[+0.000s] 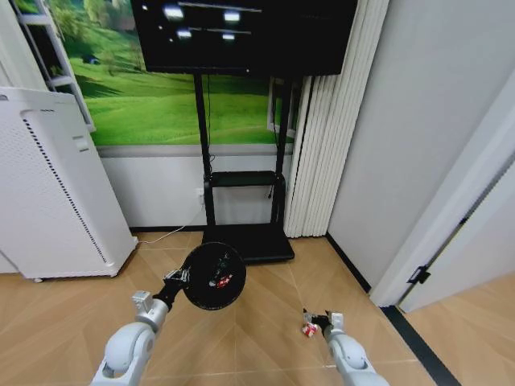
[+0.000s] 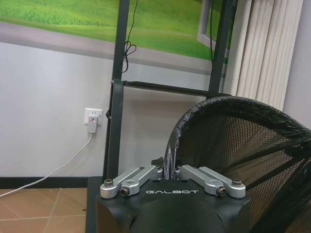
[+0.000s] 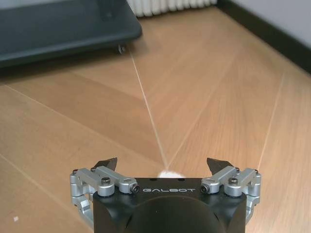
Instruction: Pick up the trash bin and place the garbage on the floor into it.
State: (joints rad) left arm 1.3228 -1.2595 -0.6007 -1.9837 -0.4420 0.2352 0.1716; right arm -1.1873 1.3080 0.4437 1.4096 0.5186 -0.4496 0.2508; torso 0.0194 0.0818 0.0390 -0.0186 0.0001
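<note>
My left claw (image 2: 165, 171) clamped on the trash bin's (image 1: 213, 276) rim, bin held off the floor in front of the TV stand (image 1: 241, 239), red litter inside, my right claw (image 3: 163, 166) spread apart over a red-and-white piece (image 1: 309, 328), right of the bin

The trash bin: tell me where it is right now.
In the head view the trash bin is held off the floor by the left gripper clamped on its rim, left of centre, just in front of the black TV stand base.
</note>
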